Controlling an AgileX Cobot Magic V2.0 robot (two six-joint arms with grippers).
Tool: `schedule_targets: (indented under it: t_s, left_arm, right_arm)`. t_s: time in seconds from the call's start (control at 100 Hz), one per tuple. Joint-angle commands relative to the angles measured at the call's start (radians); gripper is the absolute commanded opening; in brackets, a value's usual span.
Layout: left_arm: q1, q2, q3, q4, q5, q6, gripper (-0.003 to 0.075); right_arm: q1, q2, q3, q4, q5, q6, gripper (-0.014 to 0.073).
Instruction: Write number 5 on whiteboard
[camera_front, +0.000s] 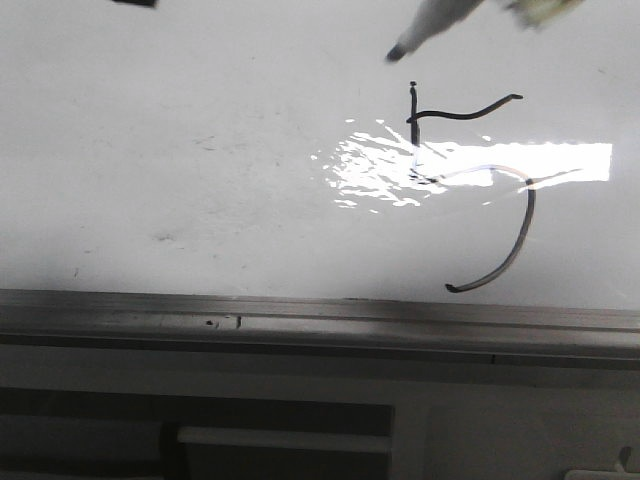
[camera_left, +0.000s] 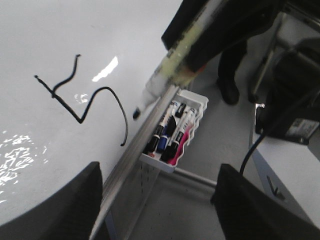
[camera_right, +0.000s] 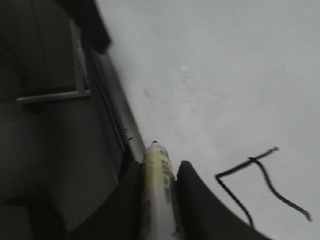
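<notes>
black number 5 (camera_left: 82, 102) drawn on the glossy whiteboard (camera_left: 45, 40), marker (camera_left: 172, 62) tip hovering near the board's metal edge, held by the right gripper (camera_left: 220, 30), white tray (camera_left: 177, 132) of markers hanging beside the frame, left fingers (camera_left: 55, 210) spread apart

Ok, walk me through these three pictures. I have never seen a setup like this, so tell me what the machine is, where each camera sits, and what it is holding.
This is a robot with two arms, each ending in a two-fingered gripper. The front view looks forward over a large whiteboard with a grey frame; the other two views come from cameras on the arms' wrists. A hand-drawn number 5 in black marker is on the board, partly washed out by glare. The right gripper is closed on a marker, whose dark tip is in the air above the board. The left gripper is open and holds nothing; its camera also shows a small white tray of spare markers hanging at the board's edge.
</notes>
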Motion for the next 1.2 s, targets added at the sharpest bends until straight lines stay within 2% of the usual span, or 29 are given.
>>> schedule_targets:
  t_s: [0.0, 0.19, 0.36, 0.58, 0.79, 1.0, 1.19]
  left_arm:
    - [-0.001, 0.062, -0.081, -0.009, 0.045, 0.062, 0.0427]
    - [-0.075, 0.109, -0.127, 0.019, 0.034, 0.183, 0.0407]
    - [-0.151, 0.119, -0.127, 0.094, -0.028, 0.184, 0.0407]
    - [-0.186, 0.159, -0.129, 0.080, -0.162, 0.154, 0.0394]
    - [-0.186, 0.204, -0.135, 0.055, -0.175, 0.154, 0.0253]
    - [-0.186, 0.219, -0.135, 0.045, -0.173, 0.154, -0.0019]
    - [-0.186, 0.219, -0.135, 0.044, -0.147, 0.154, -0.0020]
  right_arm:
    - [0.063, 0.025, -0.034, -0.007, -0.059, -0.013, -0.0045]
    - [0.127, 0.064, -0.034, -0.010, -0.101, -0.013, -0.0045]
    - [0.127, 0.064, -0.034, -0.010, -0.125, -0.013, -0.0045]
    - [0.127, 0.064, -0.034, 0.004, -0.129, -0.013, -0.0045]
    - [0.178, 0.064, -0.034, 0.008, -0.131, -0.013, -0.0045]
    - [0.203, 0.064, -0.034, 0.008, -0.131, -0.013, -0.0045]
    - [0.203, 0.064, -0.034, 0.008, -0.119, -0.013, -0.0041]
